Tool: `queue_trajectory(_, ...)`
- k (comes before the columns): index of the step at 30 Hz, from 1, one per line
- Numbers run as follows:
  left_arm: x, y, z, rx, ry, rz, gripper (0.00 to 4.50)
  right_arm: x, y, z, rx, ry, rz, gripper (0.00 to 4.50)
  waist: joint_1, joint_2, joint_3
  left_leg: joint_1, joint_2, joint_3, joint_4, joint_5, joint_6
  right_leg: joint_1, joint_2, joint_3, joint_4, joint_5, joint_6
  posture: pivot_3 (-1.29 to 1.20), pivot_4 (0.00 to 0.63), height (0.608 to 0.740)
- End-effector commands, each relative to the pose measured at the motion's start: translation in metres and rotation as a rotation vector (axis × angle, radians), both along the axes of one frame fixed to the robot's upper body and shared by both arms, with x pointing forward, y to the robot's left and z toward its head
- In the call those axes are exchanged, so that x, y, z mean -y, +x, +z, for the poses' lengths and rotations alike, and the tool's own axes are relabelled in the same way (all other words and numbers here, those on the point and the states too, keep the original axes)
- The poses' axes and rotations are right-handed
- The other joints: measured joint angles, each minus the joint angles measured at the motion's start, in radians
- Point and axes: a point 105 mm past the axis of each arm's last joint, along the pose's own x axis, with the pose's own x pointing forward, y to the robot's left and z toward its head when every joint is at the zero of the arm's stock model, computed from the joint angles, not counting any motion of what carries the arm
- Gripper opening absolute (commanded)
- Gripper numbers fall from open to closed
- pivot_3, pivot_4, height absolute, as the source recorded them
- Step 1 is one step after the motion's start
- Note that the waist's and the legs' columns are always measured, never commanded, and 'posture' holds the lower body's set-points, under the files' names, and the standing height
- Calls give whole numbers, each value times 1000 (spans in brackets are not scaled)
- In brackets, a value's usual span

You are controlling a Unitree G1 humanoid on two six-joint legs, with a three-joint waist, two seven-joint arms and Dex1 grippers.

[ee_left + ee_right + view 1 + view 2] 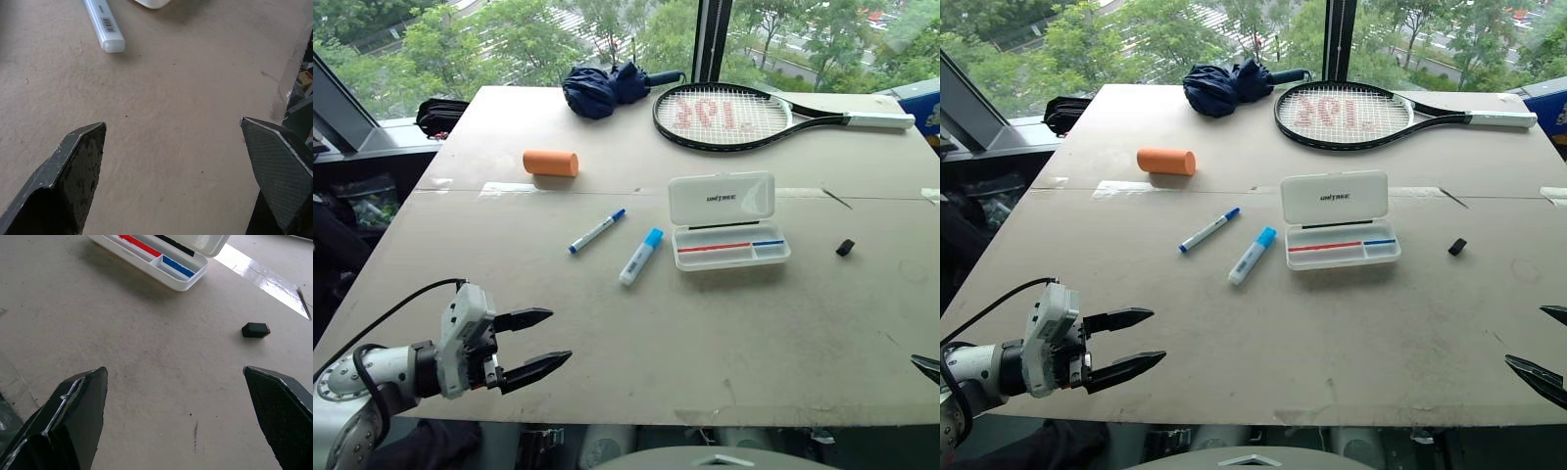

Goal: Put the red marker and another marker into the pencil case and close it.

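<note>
The white pencil case (731, 257) lies open mid-table, its lid (722, 199) standing up at the back. A long thin red strip, seemingly part of the case's lining (713, 248), runs along the tray, with a short blue piece (768, 243) in line with it. Left of the case lie a thick white marker with a light-blue cap (640, 257) and a thin blue-capped marker (597, 230). My left gripper (560, 335) hovers open and empty near the table's front left edge. At the front right, well short of the case, my right gripper (1525, 336) is open too.
An orange cylinder (550, 163) lies at the back left. A tennis racket (734, 116) and a folded dark blue umbrella (605, 88) rest along the far edge. A small black piece (845, 247) sits right of the case. The table's near edge (705, 416) is close below both grippers.
</note>
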Motion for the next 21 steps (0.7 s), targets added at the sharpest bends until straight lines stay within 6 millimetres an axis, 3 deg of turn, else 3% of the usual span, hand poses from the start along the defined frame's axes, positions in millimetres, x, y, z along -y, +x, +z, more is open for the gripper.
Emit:
queue_trajectory(1,7,2,17,44,-5,-35,4451,-12,15,5,34,-6,31,4500,1,0,0,0,0,0,0,0,0,0,0,0,0,0,0,0,150,732)
queue_trajectory(4,26,-3,30,44,-66,-102,4451,-41,46,6,40,-4,77,4500,-6,-1,0,1,2,1,1,0,0,0,0,1,1,0,0,0,150,732)
queue_trajectory(9,40,-4,38,62,-84,-166,4451,-87,79,8,-22,6,269,4500,-10,2,1,1,1,2,1,0,0,0,1,2,1,0,0,0,150,732)
queue_trajectory(17,51,-8,39,98,-65,-227,4451,-115,148,-18,-175,-191,425,4500,-17,2,3,-1,0,0,1,0,0,-1,1,0,1,0,0,0,150,732)
queue_trajectory(21,50,-14,35,92,-66,-218,4500,-122,162,-19,-191,-229,469,2815,-14,2,4,-2,0,-2,0,0,1,-2,1,-1,1,2,3,0,150,732)
